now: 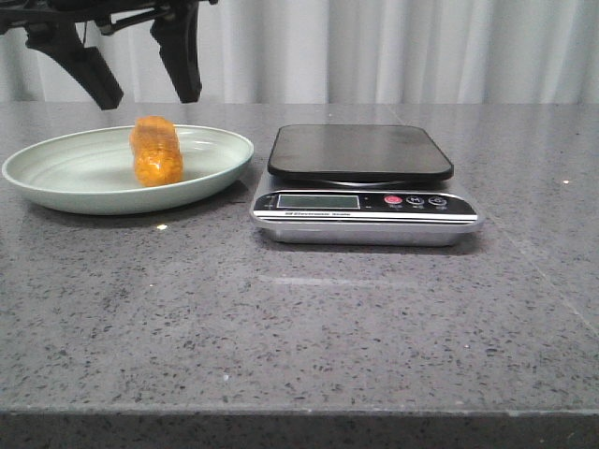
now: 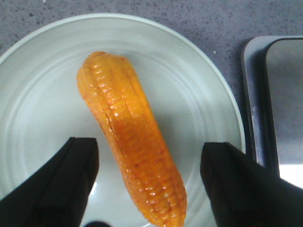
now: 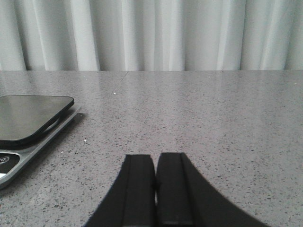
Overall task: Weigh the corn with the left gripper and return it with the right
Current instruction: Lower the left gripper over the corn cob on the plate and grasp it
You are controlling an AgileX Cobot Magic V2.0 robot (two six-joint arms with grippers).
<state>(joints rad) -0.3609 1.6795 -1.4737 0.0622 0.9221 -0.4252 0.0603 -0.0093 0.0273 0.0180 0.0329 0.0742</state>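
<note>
The orange-yellow corn (image 1: 156,151) lies in a pale green plate (image 1: 56,182) at the left of the table. My left gripper (image 1: 148,94) hangs open just above the corn, its two black fingers apart. In the left wrist view the corn (image 2: 128,132) lies between the two fingers (image 2: 71,179), which do not touch it, on the plate (image 2: 42,104). My right gripper (image 3: 155,165) is shut and empty, low over bare table to the right of the scale (image 3: 28,118). The scale (image 1: 360,154), with a black platform, stands empty right of the plate.
The scale's display and buttons (image 1: 365,201) face the front. The scale's edge (image 2: 265,104) lies close beside the plate in the left wrist view. A white curtain (image 1: 421,47) hangs behind the grey speckled table (image 1: 299,318).
</note>
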